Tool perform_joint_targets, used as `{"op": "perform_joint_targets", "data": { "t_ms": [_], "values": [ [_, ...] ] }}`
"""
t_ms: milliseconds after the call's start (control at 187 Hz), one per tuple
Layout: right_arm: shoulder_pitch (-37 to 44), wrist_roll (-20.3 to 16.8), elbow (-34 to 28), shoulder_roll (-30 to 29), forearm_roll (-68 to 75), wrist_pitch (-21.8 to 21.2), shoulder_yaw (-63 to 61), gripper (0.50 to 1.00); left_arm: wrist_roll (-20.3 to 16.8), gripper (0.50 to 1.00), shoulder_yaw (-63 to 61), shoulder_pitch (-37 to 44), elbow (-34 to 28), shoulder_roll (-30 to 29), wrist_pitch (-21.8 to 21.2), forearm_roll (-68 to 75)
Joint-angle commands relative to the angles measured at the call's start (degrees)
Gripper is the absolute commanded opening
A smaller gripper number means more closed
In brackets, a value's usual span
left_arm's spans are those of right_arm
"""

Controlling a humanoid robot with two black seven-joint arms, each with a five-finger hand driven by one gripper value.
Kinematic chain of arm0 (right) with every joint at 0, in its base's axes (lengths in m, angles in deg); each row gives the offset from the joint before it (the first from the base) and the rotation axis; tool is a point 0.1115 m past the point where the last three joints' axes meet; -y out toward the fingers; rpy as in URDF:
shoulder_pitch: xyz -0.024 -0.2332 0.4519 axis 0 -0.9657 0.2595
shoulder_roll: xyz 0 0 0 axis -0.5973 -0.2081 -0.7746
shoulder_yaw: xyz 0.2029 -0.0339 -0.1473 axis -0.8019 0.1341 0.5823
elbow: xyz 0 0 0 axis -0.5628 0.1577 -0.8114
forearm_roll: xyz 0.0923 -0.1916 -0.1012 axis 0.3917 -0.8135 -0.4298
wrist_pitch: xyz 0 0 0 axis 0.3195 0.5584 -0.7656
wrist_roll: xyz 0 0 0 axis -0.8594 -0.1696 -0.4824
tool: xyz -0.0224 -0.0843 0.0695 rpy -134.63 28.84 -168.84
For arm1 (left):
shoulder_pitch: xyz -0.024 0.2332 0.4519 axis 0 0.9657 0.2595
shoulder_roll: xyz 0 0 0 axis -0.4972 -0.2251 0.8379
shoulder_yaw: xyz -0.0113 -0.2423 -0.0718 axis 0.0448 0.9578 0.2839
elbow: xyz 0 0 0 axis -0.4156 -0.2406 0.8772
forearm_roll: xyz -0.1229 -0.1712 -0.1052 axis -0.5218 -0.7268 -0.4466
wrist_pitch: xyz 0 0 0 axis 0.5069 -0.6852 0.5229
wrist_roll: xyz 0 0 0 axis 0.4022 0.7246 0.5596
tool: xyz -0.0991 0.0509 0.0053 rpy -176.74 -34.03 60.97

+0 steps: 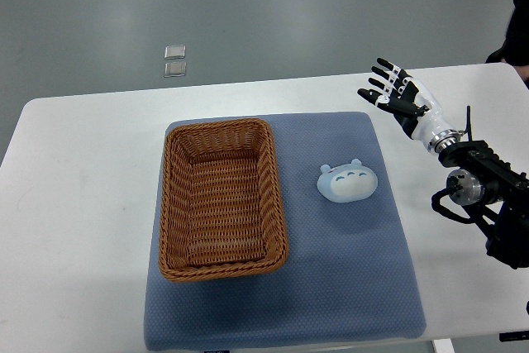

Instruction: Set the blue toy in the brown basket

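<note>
A pale blue toy [348, 182] with small ears lies on the blue-grey mat [347, 287], right of the brown wicker basket [169, 204]. The basket holds nothing. My right hand [395, 93] is up and to the right of the toy, over the white table, well apart from it. Its fingers are spread and it holds nothing. Its arm comes in from the right edge.
The mat lies on a white table [74, 204]. Two small clear square items [174, 60] lie on the grey floor beyond the table's far edge. A dark sleeve of a person [514, 39] shows at the upper right edge.
</note>
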Motion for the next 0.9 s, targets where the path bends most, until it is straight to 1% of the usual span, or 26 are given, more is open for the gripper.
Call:
{"op": "perform_joint_targets", "data": {
  "t_ms": [0,400,571,896],
  "values": [
    [0.2,-0.1,0.0,0.0,-0.2,-0.2,0.1,0.909,0.0,1.0,0.0,0.0,0.0,0.0,0.0,0.0],
    [0.9,-0.1,-0.5,1.4,-0.9,-0.8,1.1,0.909,0.0,1.0,-0.1,0.0,0.0,0.0,0.0,0.0],
    [1.0,-0.1,-0.6,2.0,-2.9,-2.6,1.1,0.909,0.0,1.0,-0.2,0.0,0.0,0.0,0.0,0.0],
    [1.0,0.2,-0.9,2.1,-7.4,-2.7,1.1,0.909,0.0,1.0,-0.2,0.0,-0.1,0.0,0.0,0.0]
  ]
}}
